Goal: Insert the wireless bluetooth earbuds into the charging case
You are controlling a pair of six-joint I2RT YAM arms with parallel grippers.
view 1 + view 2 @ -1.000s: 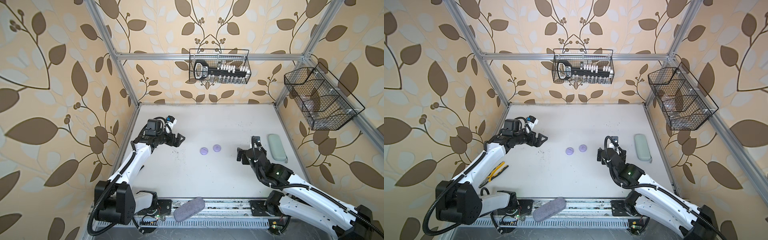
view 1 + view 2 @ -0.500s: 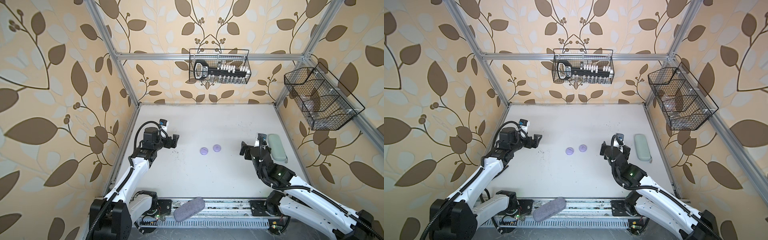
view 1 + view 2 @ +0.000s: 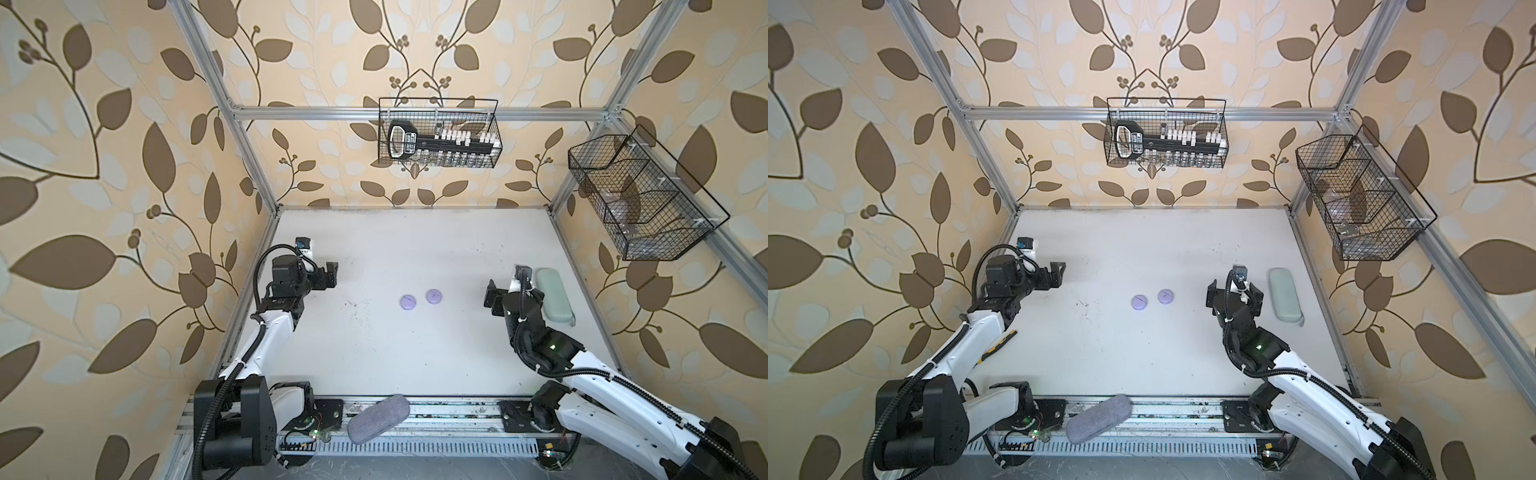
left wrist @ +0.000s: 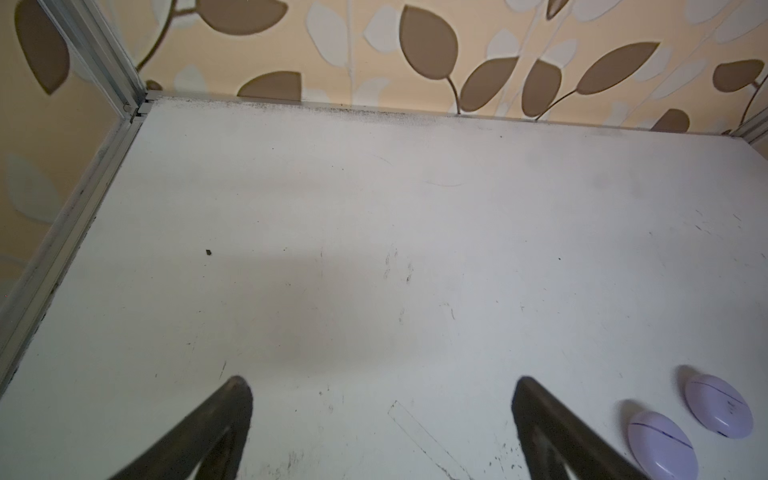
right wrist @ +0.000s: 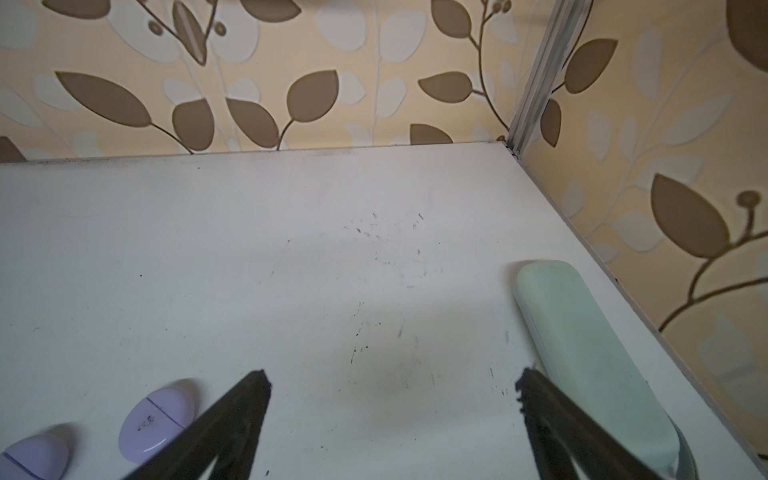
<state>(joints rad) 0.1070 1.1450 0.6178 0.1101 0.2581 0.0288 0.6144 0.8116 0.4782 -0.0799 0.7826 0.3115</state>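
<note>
Surface: you worked over a white, matte table (image 3: 415, 249), scuffed with dark flecks and boxed in by leaf-print walls and aluminium rails.
Front rail: a grey, felt-like oblong pouch (image 3: 378, 417) lay tilted across it.
Left edge: pliers (image 3: 1000, 343) with yellow-and-black handles showed partly from under your left arm.
Left side: your left gripper (image 4: 382, 382) had its dark, tapered fingers (image 4: 216, 428) spread wide, holding nothing, over bare table well to the left of the cases.
Right side: your right gripper (image 5: 392, 374) had its fingers (image 5: 237, 419) parted wide too, and empty. One finger crossed in front of the mint case in the wrist view, and you could not tell whether they touched.
Mid-table: the left-hand case (image 3: 407, 301) and the right-hand case (image 3: 434, 296), smooth lavender pebbles each with a thin dark seam, lay shut, side by side and apart, between your grippers.
Earbuds: you could not tell where they were, as both charging cases were closed.
Right rail: the mint case (image 3: 555, 295), long, rounded and pale green, lay just beside your right gripper.
Back wall: a black wire basket (image 3: 438, 137) held a black-handled tool with rows of white pieces.
Right wall: a second wire basket (image 3: 640, 199) was split into compartments, its contents too faint to name.
</note>
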